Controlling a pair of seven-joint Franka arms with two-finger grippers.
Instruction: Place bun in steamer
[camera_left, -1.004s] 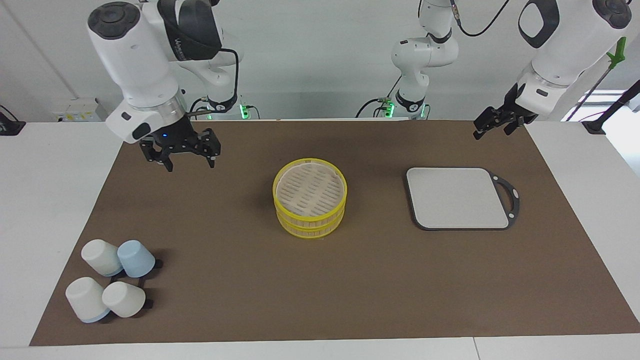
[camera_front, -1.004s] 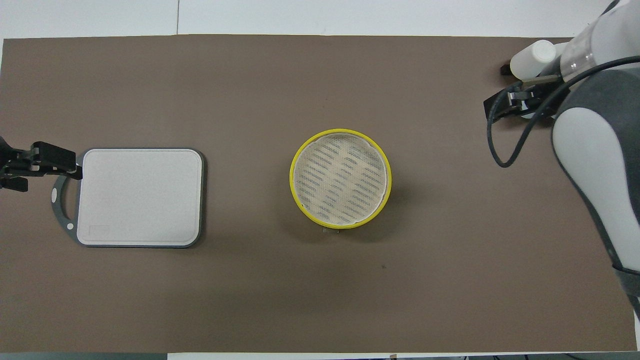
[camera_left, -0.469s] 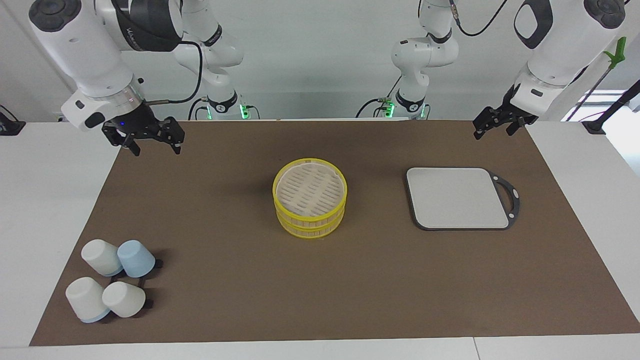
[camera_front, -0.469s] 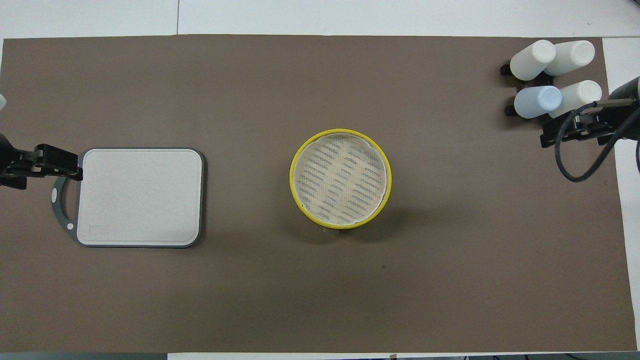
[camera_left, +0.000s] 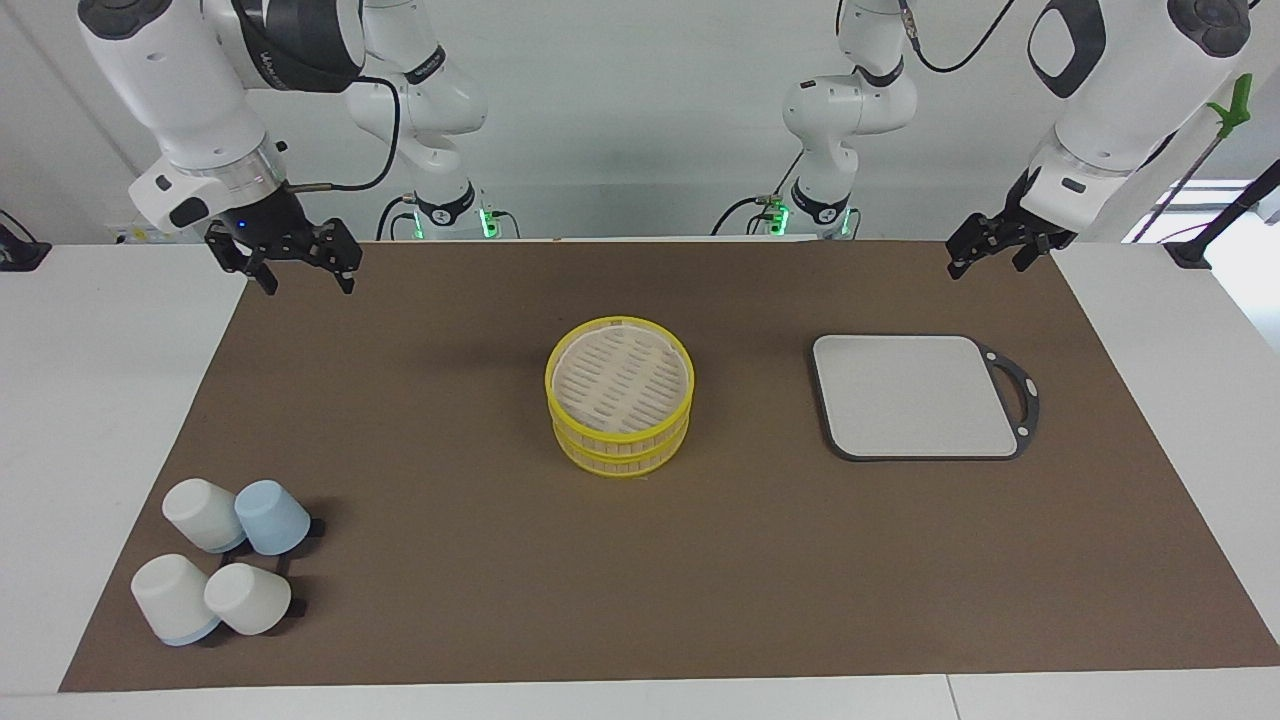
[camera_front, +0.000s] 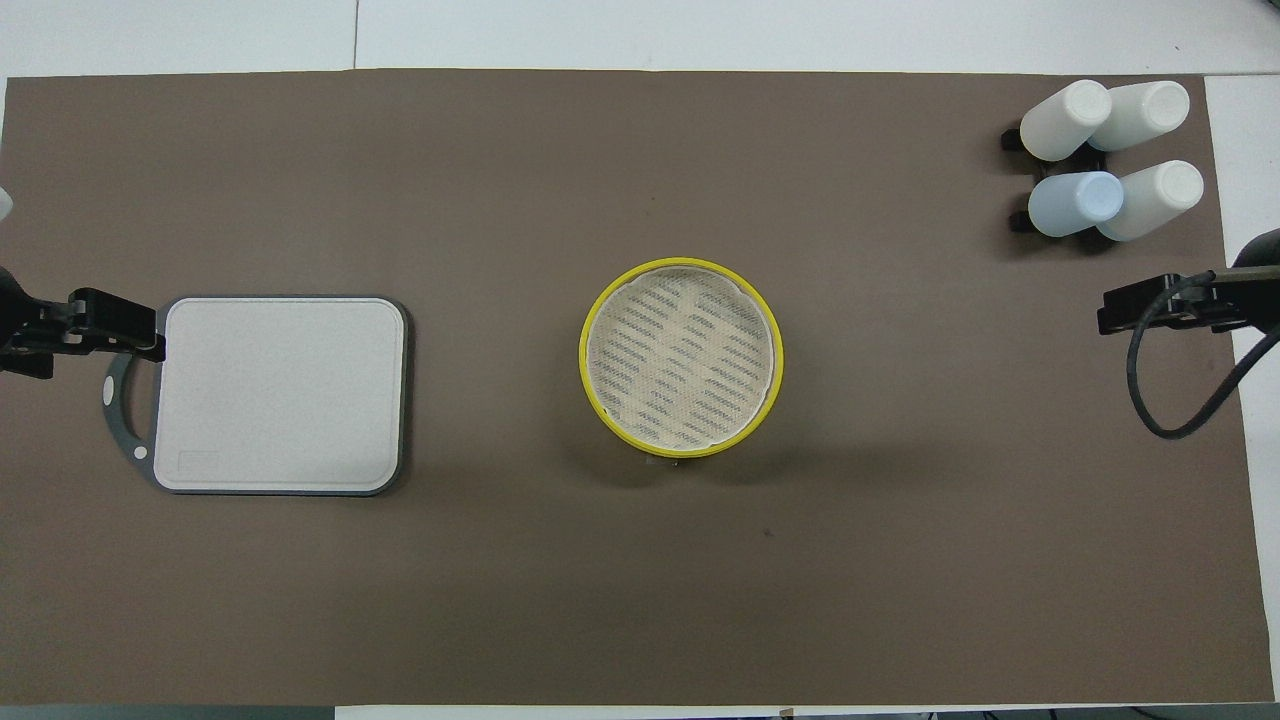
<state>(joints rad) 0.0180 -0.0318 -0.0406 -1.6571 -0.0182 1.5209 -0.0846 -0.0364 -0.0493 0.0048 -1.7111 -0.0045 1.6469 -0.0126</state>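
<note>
In the middle of the brown mat (camera_left: 480, 560) sits the steamer (camera_left: 620, 398), a round basket with bright yellow rims and beige slatted walls. It looks like two stacked layers, with a shallow slatted lid on top, lid closed. From overhead you just see the pale slatted disc ringed in yellow (camera_front: 681, 356). No bun shows anywhere in either view, so I can't say where it is.

Toward the left arm's end of the table there's a grey board (camera_left: 918, 397) with a dark rim and a loop handle, lying flat and well apart from the steamer. Over at the right arm's end, farther from the robots than the steamer, are four upturned cups (camera_left: 222, 568) in a tight cluster, three white and one pale blue, touching or nearly touching each other.

The right gripper (camera_left: 297, 270) hangs in the air over the mat's corner at its own end, fingers spread apart, nothing between them. The left gripper (camera_left: 988, 252) is up over the mat's edge at its end, by the board's handle in the overhead view (camera_front: 90, 322); its fingers are apart.
</note>
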